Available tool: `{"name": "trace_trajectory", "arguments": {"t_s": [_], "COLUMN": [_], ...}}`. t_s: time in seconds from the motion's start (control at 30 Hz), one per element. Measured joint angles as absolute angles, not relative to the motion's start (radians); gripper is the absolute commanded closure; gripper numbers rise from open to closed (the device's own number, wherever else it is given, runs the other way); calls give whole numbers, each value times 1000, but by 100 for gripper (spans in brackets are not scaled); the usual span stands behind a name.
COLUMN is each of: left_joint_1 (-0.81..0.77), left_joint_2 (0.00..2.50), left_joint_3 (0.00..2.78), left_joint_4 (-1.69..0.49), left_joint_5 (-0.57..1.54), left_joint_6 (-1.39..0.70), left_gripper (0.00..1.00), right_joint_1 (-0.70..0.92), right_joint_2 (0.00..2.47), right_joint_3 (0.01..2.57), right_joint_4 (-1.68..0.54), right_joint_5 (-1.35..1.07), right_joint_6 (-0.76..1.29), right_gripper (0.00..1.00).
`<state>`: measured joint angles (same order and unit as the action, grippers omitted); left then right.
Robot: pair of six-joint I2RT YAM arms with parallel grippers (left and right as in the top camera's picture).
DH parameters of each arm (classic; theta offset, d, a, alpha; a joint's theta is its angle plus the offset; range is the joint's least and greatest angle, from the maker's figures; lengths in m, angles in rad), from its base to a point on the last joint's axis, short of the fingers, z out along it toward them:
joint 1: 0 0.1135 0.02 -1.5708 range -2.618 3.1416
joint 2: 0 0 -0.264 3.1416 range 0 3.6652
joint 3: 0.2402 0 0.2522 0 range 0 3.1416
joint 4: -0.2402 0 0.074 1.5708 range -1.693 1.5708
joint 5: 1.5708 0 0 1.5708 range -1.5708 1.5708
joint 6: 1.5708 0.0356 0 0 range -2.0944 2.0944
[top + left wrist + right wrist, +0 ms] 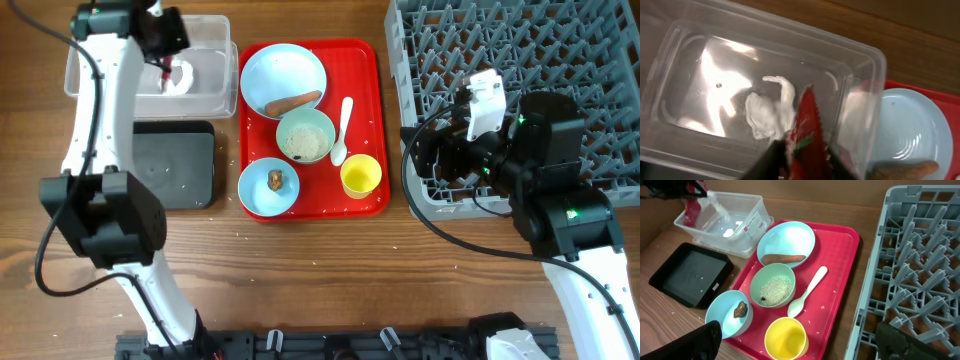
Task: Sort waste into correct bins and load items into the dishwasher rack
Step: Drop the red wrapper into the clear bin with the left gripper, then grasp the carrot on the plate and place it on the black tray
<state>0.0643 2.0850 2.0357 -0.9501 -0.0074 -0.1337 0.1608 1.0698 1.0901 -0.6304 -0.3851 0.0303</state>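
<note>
My left gripper [165, 62] is shut on the red wrapper [807, 135] and holds it over the clear tub [205, 95], where the crumpled white tissue [767, 114] lies. The black tub [172, 165] sits in front of the clear one. A red tray holds the pale blue plate [283, 72] with the carrot-like stick [293, 102], a bowl of rice [305, 136], a bowl with the brown lump [275, 180], the white spoon [343, 128] and the yellow cup [360, 176]. My right gripper [799, 330] is open and empty, above the left edge of the grey rack [520, 60].
The red tray [372, 70] lies between the tubs and the rack. Loose rice grains are scattered on the tray [840, 280] and on the wood near it. Arm cables hang over the rack's front left corner.
</note>
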Motion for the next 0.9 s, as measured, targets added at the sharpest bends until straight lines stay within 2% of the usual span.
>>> {"name": "trace_trajectory", "arguments": {"t_s": [0.03, 0.33, 0.5, 0.63, 0.8, 0.9], "left_joint_1": [70, 65, 41, -56, -227, -266], "left_joint_2": [2096, 2141, 2131, 2126, 2127, 2145], "left_joint_3": [2036, 2033, 2033, 2033, 2033, 2034], "left_joint_4": [-949, -913, -936, -992, -993, -970], "left_joint_5": [-11, -6, 158, 267, 244, 229], "left_joint_6": [-134, -131, -22, 118, 271, 326], "left_gripper": [0, 0, 2, 0, 0, 1], "right_joint_1": [161, 161, 161, 161, 161, 161], "right_joint_2": [1070, 1070, 1070, 1070, 1070, 1070], "right_joint_3": [1090, 1090, 1090, 1090, 1090, 1090], "right_joint_4": [-630, -628, -628, -628, -628, -632], "right_joint_5": [-385, -385, -385, -385, -385, -385], "right_joint_6": [33, 44, 45, 45, 48, 48], "right_gripper": [0, 0, 1, 0, 0, 0]}}
